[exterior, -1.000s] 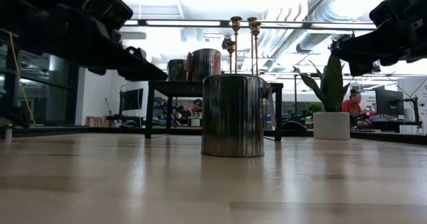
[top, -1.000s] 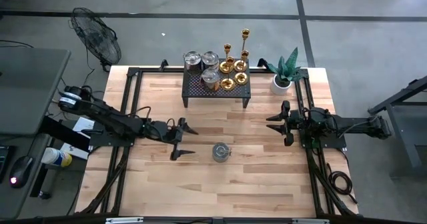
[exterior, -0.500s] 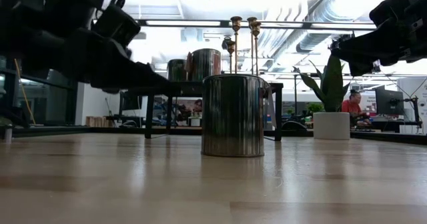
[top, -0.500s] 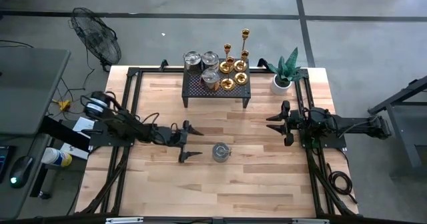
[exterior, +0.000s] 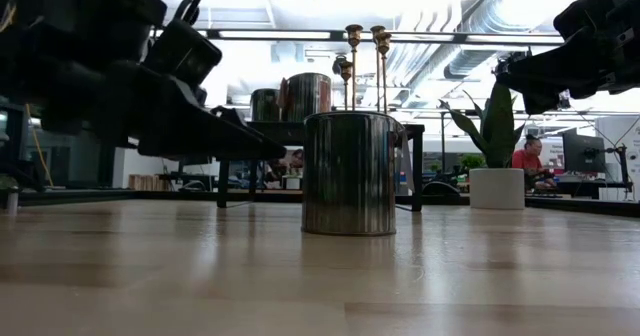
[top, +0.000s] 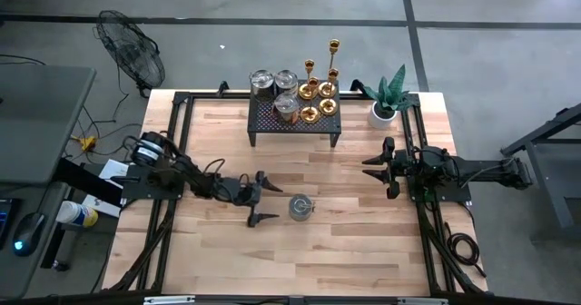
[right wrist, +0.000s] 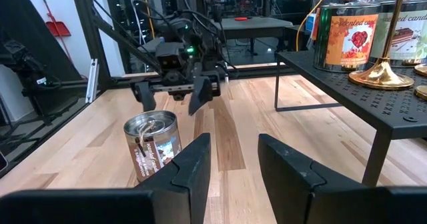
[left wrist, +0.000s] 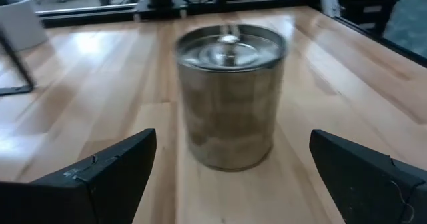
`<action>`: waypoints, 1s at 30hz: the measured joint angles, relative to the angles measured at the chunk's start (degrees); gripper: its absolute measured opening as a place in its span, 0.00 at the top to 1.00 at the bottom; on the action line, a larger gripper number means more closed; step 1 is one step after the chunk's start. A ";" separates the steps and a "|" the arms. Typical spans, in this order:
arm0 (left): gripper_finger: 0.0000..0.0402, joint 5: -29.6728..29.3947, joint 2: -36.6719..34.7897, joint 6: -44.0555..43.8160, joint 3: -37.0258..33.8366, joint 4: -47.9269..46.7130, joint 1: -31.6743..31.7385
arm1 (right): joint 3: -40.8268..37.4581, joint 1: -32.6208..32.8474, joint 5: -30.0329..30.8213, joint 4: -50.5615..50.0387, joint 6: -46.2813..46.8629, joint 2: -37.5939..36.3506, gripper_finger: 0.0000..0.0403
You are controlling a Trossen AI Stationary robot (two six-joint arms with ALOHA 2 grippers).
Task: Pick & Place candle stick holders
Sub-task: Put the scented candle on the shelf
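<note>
From above, the shiny brass candle stick holders are seen upright, stems vertical, on the perforated black rack at the pale wooden desk's far edge, while the wrist views show the left pincer spread wide before a ribbed metal can, the right pincer partly parted and empty.

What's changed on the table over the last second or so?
The left gripper has moved across the table toward the lone silver can, jaws wide open just short of it, nothing held yet. The right gripper, the can, the gold candle stick holders and the cans on the black rack stayed where they were.
</note>
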 joint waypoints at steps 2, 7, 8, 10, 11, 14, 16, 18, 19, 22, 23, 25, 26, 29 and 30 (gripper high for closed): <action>0.04 1.18 0.96 1.34 0.58 0.33 -0.06 | 0.01 0.00 -0.02 0.00 -0.02 0.00 0.71; 0.04 1.54 4.16 3.16 2.04 3.03 0.09 | 0.01 0.00 0.00 0.00 -0.01 0.00 0.71; 0.04 1.65 4.74 3.10 2.49 3.05 0.11 | -0.01 0.00 -0.01 0.00 -0.01 0.00 0.71; 0.04 1.94 5.88 2.94 3.46 3.10 0.11 | 0.01 -0.01 0.00 0.00 -0.02 0.00 0.71; 0.04 2.21 6.44 2.89 3.92 3.11 0.11 | 0.00 0.01 0.00 0.00 -0.02 0.00 0.71; 0.04 2.70 7.80 2.72 5.61 3.18 0.09 | 0.01 0.00 0.00 0.00 -0.02 0.00 0.71; 0.04 2.68 8.47 2.69 6.60 3.26 0.09 | 0.01 0.00 0.00 0.00 -0.01 0.00 0.71; 0.04 2.22 9.12 2.71 7.53 3.33 0.09 | 0.00 0.00 0.00 0.00 -0.02 0.00 0.71; 0.04 1.97 9.48 2.70 7.96 3.38 0.10 | 0.01 -0.01 -0.01 0.00 -0.01 0.00 0.71; 0.04 2.02 10.66 2.68 9.29 3.34 0.12 | -0.01 -0.01 -0.01 0.00 0.00 0.00 0.71; 0.04 2.30 11.12 2.68 9.70 3.27 0.15 | 0.00 0.00 -0.01 0.00 0.00 0.00 0.71; 0.04 2.74 11.80 2.67 10.64 3.13 0.13 | 0.01 0.01 -0.01 0.00 -0.02 0.00 0.71; 0.04 2.87 12.14 2.64 11.22 3.15 0.11 | 0.01 0.01 0.00 0.00 -0.02 0.00 0.71; 0.04 2.63 12.37 2.35 12.45 3.07 0.11 | 0.01 -0.01 0.00 0.00 -0.02 0.00 0.71; 0.04 2.39 12.37 2.21 12.89 3.09 0.19 | 0.01 0.00 0.00 0.00 -0.02 0.00 0.71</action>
